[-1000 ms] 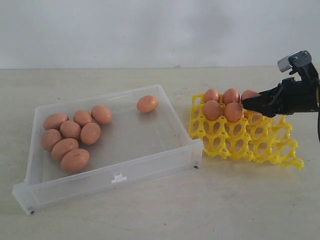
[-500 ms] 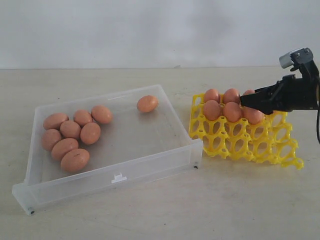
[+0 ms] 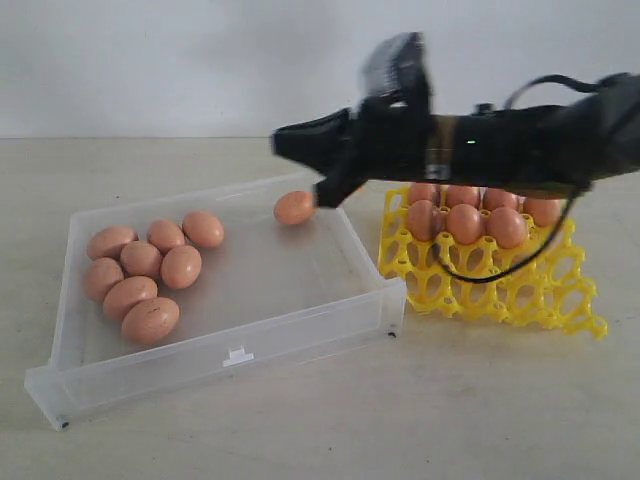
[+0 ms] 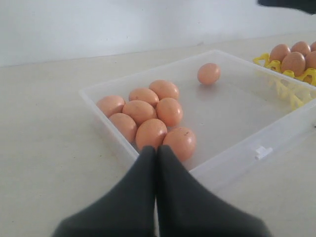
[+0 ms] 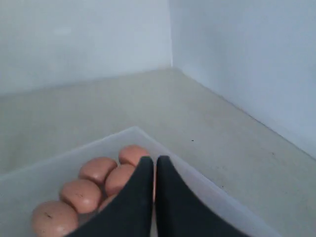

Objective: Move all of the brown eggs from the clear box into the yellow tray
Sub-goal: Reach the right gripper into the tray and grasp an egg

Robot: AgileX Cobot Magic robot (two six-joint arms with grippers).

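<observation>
While the right arm reaches across from the right, the clear box (image 3: 330,325) sits on the left of the pale tabletop (image 3: 460,410) with nine brown eggs (image 3: 141,258) inside. Eight of them are bunched together at its left end, several touching. One lone egg (image 3: 294,207) lies well apart in the far right corner. Just beside the box on the right is the yellow tray (image 3: 545,300). I count seven eggs there (image 3: 465,222), four along the back row and three in the next; the front two rows of cups show only bare lattice. The right arm (image 3: 520,145) passes over the tray and hides the tops of the back-row eggs. A black cable (image 3: 500,277) sags from the arm in front of the tray. The right tool (image 5: 154,161) has its fingers pressed together with nothing between them. In the exterior view it hangs near the lone egg, blurred, and I cannot tell whether it touches. The left tool (image 4: 157,149) is likewise closed and empty, poised outside the box's near wall and pointing toward the bunched eggs. A plain pale wall (image 3: 200,60) backs the scene. A small white tab (image 3: 237,355) sits on the box's front wall; whether it carries any writing I cannot tell.
</observation>
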